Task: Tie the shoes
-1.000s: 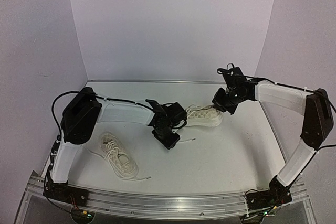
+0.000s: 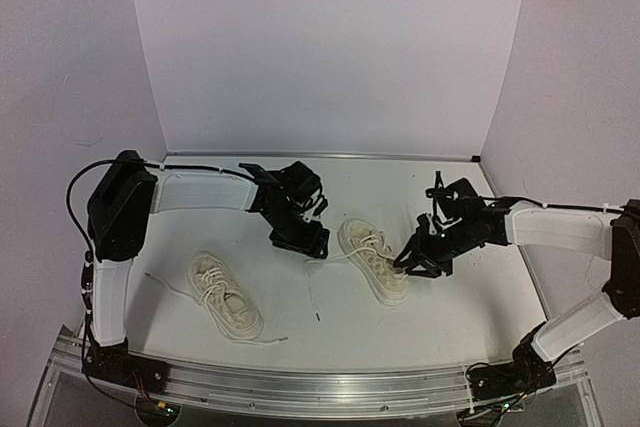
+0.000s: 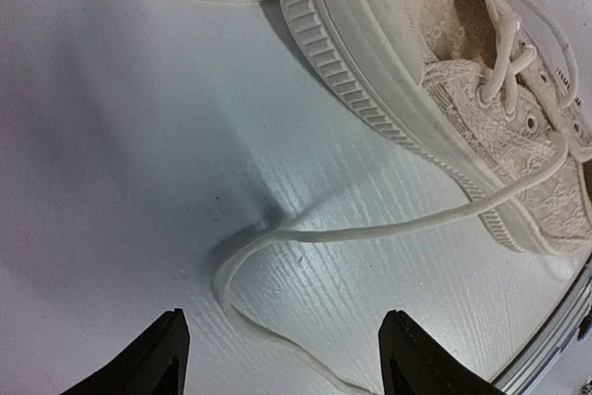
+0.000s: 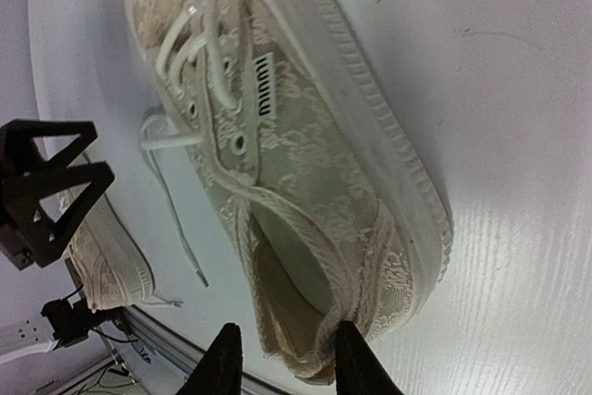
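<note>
**Top external view**
- Table [image 2: 455, 332]: white, walled on three sides.
- Centre shoe [image 2: 372, 259]: cream low-top just right of the table's middle, sole down. Its long axis runs from 11 to 5 o'clock.
- Lace [image 2: 310, 287]: leaves the centre shoe's 9 o'clock side and trails loose over the table toward 7 o'clock.
- Second shoe [image 2: 225, 294]: sits well apart at 8 o'clock of the centre shoe, its laces heaped on top and straggling out.
- Left gripper [image 2: 305, 239]: just beside the centre shoe at its 10 o'clock. How far its jaws are parted cannot be told here.
- Right gripper [image 2: 408, 265]: touches the centre shoe's 3 o'clock edge.

**Left wrist view**
- Left gripper [image 3: 287, 363]: fingers [image 3: 157, 358] spread wide and holding nothing.
- Lace [image 3: 370, 227]: lies flat on the table [image 3: 111, 136], curving down between the two fingertips.
- Centre shoe [image 3: 435, 90]: at 1 o'clock, ribbed sole edge toward the camera.

**Right wrist view**
- Right gripper [image 4: 289, 363]: fingers [image 4: 222, 358] narrowly parted, with the heel end of the centre shoe [image 4: 305, 182] nipped between them.
- Centre shoe: runs up toward 11 o'clock, laces slack across the eyelets.
- Left gripper [image 4: 51, 182]: at 9 o'clock, jaws apart.
- Second shoe [image 4: 111, 261]: partly seen at 8 o'clock.
</note>
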You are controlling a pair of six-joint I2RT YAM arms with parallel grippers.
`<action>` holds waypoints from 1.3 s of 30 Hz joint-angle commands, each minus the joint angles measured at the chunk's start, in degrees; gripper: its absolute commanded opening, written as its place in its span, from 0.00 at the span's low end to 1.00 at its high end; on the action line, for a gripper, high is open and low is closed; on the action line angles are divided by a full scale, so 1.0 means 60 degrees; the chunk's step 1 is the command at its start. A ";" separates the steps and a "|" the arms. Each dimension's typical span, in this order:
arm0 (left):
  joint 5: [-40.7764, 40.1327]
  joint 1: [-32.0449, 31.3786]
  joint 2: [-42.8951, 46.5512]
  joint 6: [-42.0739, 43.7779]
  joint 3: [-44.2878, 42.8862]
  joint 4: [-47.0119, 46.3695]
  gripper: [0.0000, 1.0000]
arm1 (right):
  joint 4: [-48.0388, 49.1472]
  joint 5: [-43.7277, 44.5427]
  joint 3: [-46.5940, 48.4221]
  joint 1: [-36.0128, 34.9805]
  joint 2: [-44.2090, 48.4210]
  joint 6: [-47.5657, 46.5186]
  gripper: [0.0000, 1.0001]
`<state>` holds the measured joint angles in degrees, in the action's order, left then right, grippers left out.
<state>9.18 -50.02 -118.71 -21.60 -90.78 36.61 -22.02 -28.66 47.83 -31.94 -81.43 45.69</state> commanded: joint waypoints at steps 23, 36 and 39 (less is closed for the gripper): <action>0.0188 0.1599 -0.3770 -0.1780 -0.6555 0.1365 0.67 | 0.0897 -0.0263 0.1751 0.0689 0.0545 0.0042 0.61; -0.0604 0.1053 -0.4651 -0.1673 -0.7032 0.1437 0.60 | 0.0360 0.0420 0.1610 0.1308 0.0571 -0.0215 0.66; -0.0729 0.0983 -0.4986 -0.1501 -0.7492 0.1617 0.60 | 0.0359 0.0329 0.1468 0.1320 0.0295 -0.0340 0.66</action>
<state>7.46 -44.04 -146.96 -31.68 -130.51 45.02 -19.26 -27.87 56.73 -24.40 -78.83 45.07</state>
